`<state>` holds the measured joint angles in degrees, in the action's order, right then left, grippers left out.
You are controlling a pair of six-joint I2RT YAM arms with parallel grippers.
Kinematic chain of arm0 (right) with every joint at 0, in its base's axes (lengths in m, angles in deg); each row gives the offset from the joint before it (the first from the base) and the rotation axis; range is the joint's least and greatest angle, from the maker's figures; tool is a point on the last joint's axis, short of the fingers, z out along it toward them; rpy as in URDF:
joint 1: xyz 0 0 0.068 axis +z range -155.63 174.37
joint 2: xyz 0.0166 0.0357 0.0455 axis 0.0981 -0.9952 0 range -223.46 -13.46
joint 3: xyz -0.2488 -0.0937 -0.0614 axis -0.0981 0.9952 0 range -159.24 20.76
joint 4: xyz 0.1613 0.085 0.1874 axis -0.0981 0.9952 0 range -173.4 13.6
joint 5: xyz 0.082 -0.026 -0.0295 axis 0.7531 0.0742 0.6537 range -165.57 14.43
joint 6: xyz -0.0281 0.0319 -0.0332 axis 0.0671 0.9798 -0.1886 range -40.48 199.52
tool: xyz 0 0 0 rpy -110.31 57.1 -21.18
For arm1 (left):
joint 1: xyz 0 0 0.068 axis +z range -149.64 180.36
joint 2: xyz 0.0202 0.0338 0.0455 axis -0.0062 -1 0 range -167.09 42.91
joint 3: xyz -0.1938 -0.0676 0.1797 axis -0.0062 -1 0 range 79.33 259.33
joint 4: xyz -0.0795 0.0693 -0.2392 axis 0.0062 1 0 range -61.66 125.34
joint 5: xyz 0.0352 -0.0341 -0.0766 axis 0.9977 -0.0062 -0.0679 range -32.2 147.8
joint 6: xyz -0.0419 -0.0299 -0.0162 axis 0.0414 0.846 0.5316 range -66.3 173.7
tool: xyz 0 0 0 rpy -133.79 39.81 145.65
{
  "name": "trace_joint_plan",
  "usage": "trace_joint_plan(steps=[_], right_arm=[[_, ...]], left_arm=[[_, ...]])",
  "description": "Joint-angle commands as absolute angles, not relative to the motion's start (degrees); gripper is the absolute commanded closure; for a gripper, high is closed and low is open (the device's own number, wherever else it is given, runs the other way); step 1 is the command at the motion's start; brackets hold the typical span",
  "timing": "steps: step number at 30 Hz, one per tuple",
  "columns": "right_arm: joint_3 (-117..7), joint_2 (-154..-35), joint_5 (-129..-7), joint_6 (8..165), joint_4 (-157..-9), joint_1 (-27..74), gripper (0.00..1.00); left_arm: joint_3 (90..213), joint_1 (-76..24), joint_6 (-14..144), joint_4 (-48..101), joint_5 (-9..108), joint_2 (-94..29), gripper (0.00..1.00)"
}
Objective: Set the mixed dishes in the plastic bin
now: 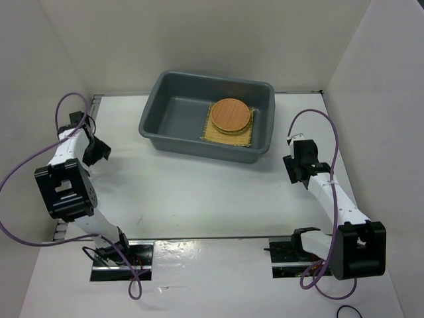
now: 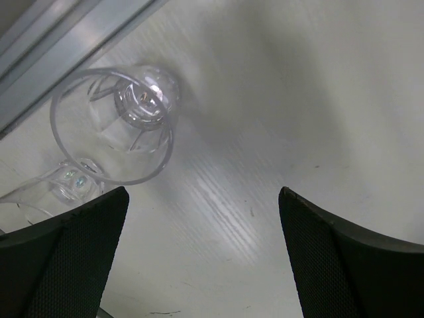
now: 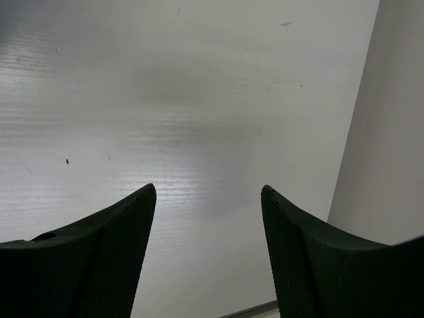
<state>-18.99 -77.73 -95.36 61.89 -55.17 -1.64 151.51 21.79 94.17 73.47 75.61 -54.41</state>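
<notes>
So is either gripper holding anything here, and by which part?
Nothing is held. The left gripper stands open, short of the clear cups; the right gripper is open and empty too.

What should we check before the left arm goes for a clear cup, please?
1. Left gripper open, nothing between the fingers: ok.
2. Clear cup lined up between the fingers: not ok, it sits left of centre.
3. Cup upright or tipped: cannot tell.
4. Second clear cup apart from the first: cannot tell, they look very close.
5. Plastic bin has bare floor: ok, the square woven plate and the round plate on it fill only its right part.
6. Right gripper open, empty: ok.
</notes>
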Motion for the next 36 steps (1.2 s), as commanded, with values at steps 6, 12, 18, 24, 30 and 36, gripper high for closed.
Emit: trace_joint_plan(steps=[6, 12, 18, 24, 30, 36], right_arm=[[-18.71, -77.88, -96.49, 62.64, -57.56, -1.06, 0.30], [-18.71, -77.88, -96.49, 62.64, -57.56, -1.06, 0.30], [-18.71, -77.88, -96.49, 62.64, -57.56, -1.06, 0.30], [-18.71, -77.88, -95.96, 62.64, -57.56, -1.06, 0.30], [-18.71, -77.88, -95.96, 62.64, -57.56, -1.06, 0.30], [-18.71, -77.36, -95.96, 62.64, -57.56, -1.06, 0.30]], left_arm=[[159.66, 22.06, 92.11, 74.40, 75.73, -53.68, 0.00], [157.82, 23.12, 92.11, 73.34, 75.12, -55.62, 0.00], [154.39, 24.88, 91.41, 70.80, 74.60, -56.67, 0.00], [152.02, 25.49, 89.65, 69.56, 71.61, -58.34, 0.19], [158.56, 25.49, 90.26, 72.18, 69.77, -60.18, 1.00], [171.69, 23.31, 95.61, 69.75, 57.40, -54.06, 1.00]])
